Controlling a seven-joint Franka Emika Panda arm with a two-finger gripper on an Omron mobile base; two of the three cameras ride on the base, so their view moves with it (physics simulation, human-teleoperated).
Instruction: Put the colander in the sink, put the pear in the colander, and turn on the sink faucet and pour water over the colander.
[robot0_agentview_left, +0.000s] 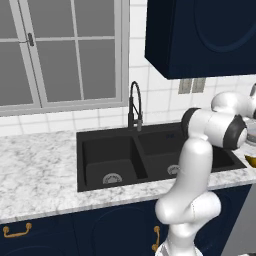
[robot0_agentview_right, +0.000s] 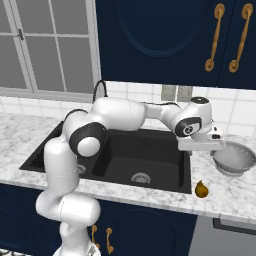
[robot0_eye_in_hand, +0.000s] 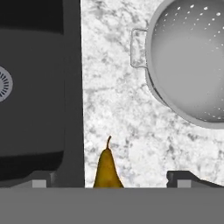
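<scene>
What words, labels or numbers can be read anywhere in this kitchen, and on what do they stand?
None: no writing, brand, number or sign can be read in any view.
The colander, the pear, the sink and the sink faucet are all plain.
The two grey wall plates on the tiles bear no readable mark.
The navy cabinets carry brass handles, no lettering.

Left base view looks from behind-left, down across the sink (robot0_agentview_left: 150, 150). Right base view looks from behind-right over the same sink (robot0_agentview_right: 130, 160) and counter (robot0_agentview_right: 235, 195). Hand view peers close, straight down: sink edge (robot0_eye_in_hand: 72, 109), colander (robot0_eye_in_hand: 192, 61), pear (robot0_eye_in_hand: 107, 168).
</scene>
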